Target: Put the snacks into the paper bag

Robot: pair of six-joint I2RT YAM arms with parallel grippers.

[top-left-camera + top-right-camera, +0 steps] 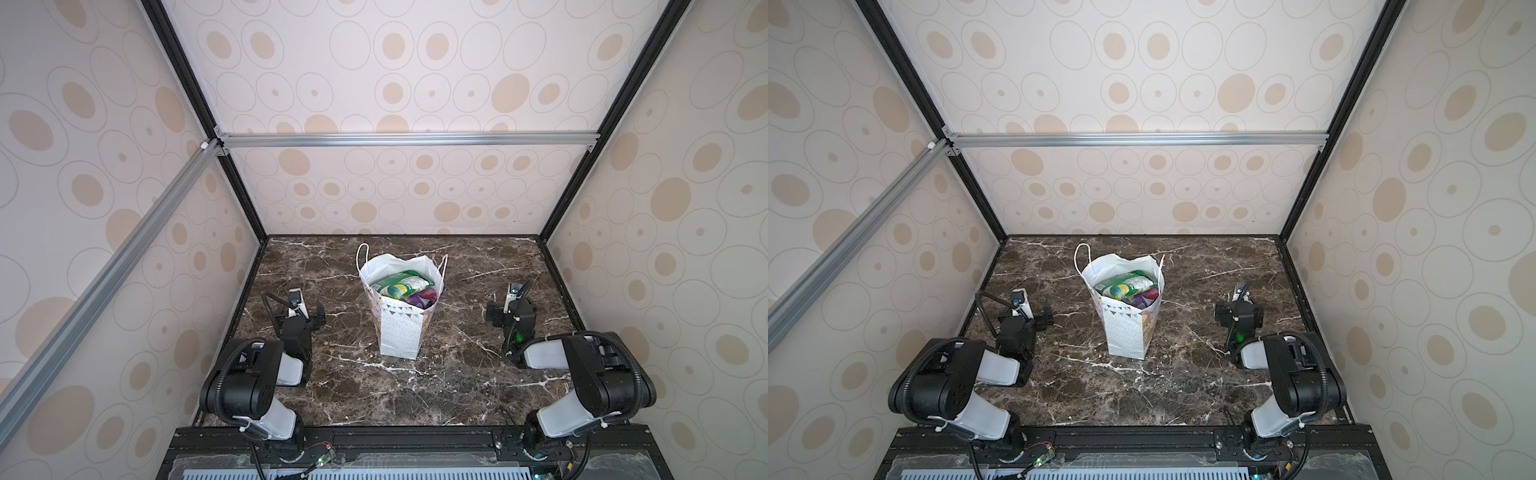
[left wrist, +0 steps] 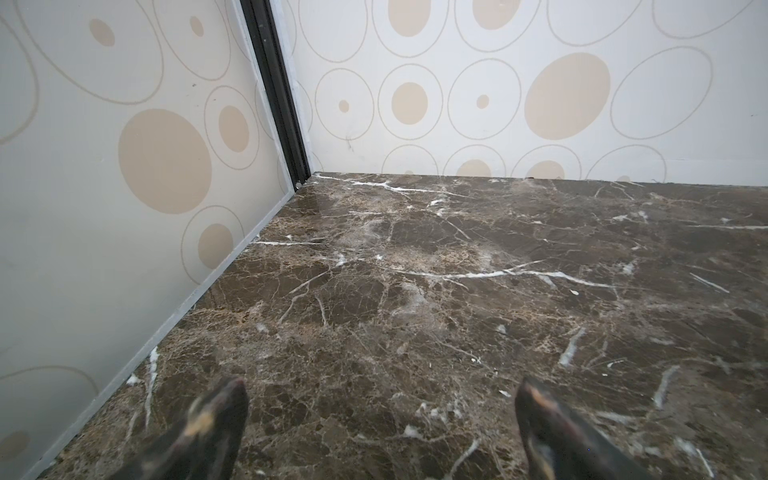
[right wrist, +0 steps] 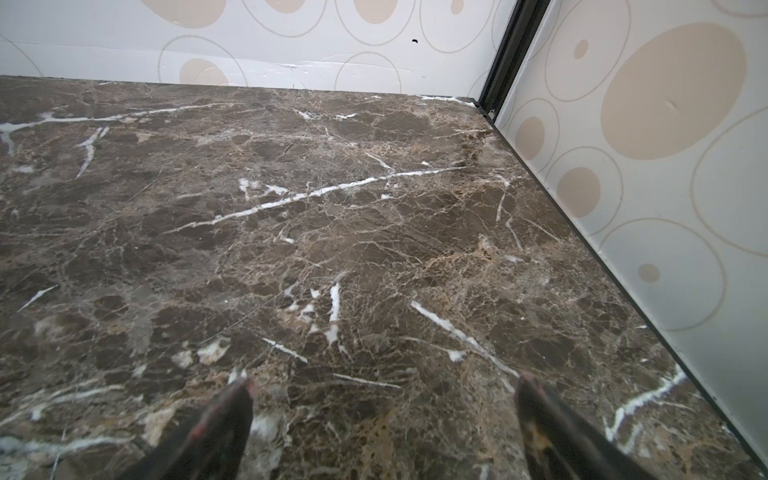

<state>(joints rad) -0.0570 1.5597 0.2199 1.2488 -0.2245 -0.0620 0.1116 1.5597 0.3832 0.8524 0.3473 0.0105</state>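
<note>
Marble table (image 2: 415, 270): left hand (image 2: 382, 384), right hand (image 3: 386, 381) spread wide, empty.

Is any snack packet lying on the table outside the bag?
No, the snacks sit inside the paper bag, and the table shows none.

We see a dark brown, marble-patterned surface (image 1: 457, 395) veined in white, closed in on three sides by pale panels printed with beige dots and thin grey rings: a back wall (image 1: 395, 62), a left wall (image 1: 83, 208) and a right wall (image 1: 685, 208). Black posts (image 1: 234, 183) mark the far corners. A silver rail (image 1: 407, 139) crosses the back wall, and a slanting rail (image 1: 112, 268) runs along the left wall. The light is soft and even.
</note>
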